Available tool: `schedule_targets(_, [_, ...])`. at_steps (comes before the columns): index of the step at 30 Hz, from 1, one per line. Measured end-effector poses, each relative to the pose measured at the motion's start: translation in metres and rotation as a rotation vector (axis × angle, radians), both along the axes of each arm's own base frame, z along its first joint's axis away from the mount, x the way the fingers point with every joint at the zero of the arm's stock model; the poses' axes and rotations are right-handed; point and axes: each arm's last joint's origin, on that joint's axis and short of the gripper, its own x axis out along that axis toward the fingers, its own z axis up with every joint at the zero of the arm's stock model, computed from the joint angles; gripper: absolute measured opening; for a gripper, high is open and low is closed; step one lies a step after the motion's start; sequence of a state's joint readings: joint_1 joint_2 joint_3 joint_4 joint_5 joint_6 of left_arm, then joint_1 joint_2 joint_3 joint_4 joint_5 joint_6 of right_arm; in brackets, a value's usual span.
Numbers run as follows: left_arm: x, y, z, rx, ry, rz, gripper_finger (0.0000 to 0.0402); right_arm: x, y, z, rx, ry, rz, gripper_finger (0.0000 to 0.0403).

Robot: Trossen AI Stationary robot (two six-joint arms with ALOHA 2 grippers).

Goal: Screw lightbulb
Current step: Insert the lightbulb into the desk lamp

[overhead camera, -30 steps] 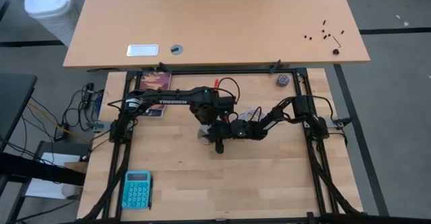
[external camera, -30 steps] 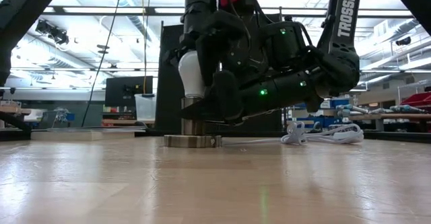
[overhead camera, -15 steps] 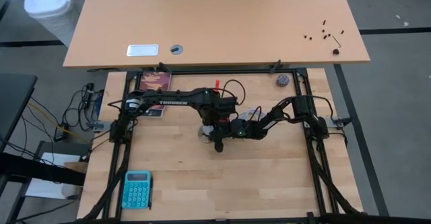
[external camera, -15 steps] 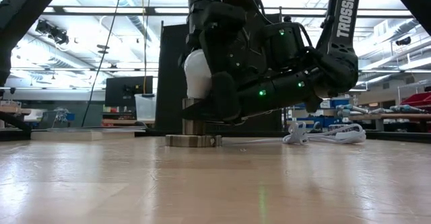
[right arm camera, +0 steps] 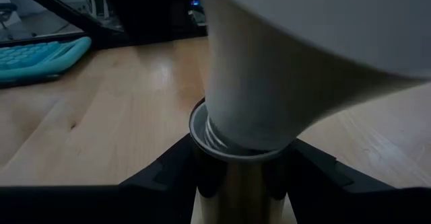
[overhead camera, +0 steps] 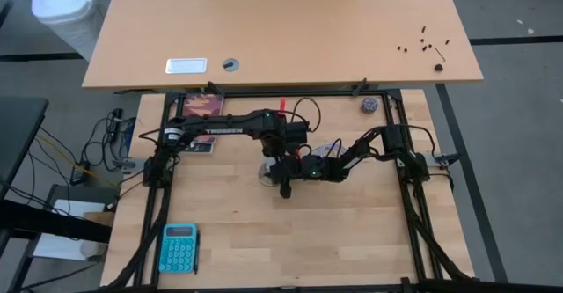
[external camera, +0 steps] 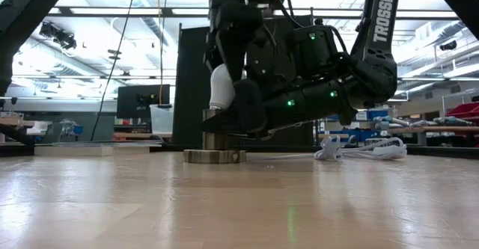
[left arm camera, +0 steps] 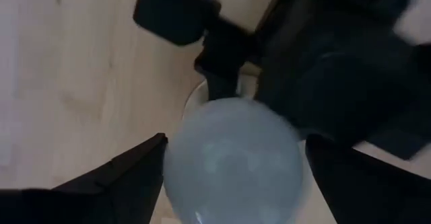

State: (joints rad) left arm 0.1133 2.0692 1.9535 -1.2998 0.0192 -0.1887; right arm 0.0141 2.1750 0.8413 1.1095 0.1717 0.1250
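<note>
I find the left end effector clenched on the lightbulb from above; its wrist has rotated over the last second while the bulb stayed upright in the socket. The right end effector clamps the socket barrel at mid-tabletop. In the right wrist view a few base threads remain exposed, so I judge the bulb is being screwed in but not fully seated.

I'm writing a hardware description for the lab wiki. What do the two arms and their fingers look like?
Both arms are black and jointed. The left arm carries white TROSSEN lettering, also visible on a link in the low view, plus a red part near its wrist. The right arm trails thin black cables and shows small green lights. The fingers are dark, flat and wedge-shaped.
</note>
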Motion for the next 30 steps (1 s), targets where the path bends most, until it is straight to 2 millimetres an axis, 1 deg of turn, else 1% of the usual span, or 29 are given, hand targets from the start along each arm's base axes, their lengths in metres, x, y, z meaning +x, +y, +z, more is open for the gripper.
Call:
schedule_targets(6, [-0.001,0.007,0.021,0.000,-0.031,0.012,0.0352,0.000,-0.001,0.000,0.007,-0.002,0.001,0.0185])
schedule_targets(9, [-0.007,0.009,0.029,-0.004,0.003,-0.027,0.0353,0.000,-0.001,0.000,0.006,-0.002,0.001,0.0185])
schedule_targets(11, [-0.010,0.008,0.033,-0.013,0.021,-0.091,0.0353,0.000,-0.001,0.000,0.005,-0.002,0.002,0.0185])
schedule_targets(14, [-0.016,0.006,0.036,-0.028,0.066,-0.242,0.0353,0.000,-0.001,0.000,0.004,-0.002,0.005,0.0185])
schedule_targets(17, [-0.018,0.006,0.036,-0.015,0.073,-0.407,0.0353,0.000,-0.001,0.000,0.004,-0.002,0.005,0.0185])
schedule_targets(18, [-0.017,0.008,0.036,-0.020,0.062,-0.427,0.0353,0.000,-0.001,0.000,0.004,-0.002,0.005,0.0185])
schedule_targets(20, [-0.015,0.016,0.035,-0.069,0.002,-0.421,0.0353,0.000,-0.001,0.000,0.004,-0.002,0.006,0.0185])
schedule_targets(21, [-0.015,0.022,0.035,-0.068,-0.004,-0.415,0.0353,0.000,0.000,0.000,0.004,-0.002,0.007,0.0185])
schedule_targets(26, [-0.022,0.049,0.029,-0.081,0.016,-0.370,0.0353,0.000,0.001,0.000,0.007,-0.002,0.009,0.0186])
schedule_targets(28, [-0.023,0.052,0.029,-0.084,0.019,-0.361,0.0353,0.000,0.001,0.000,0.007,-0.003,0.010,0.0186])
schedule_targets(30, [-0.024,0.052,0.030,-0.115,0.016,-0.362,0.0353,0.000,0.001,0.000,0.008,-0.003,0.010,0.0186])
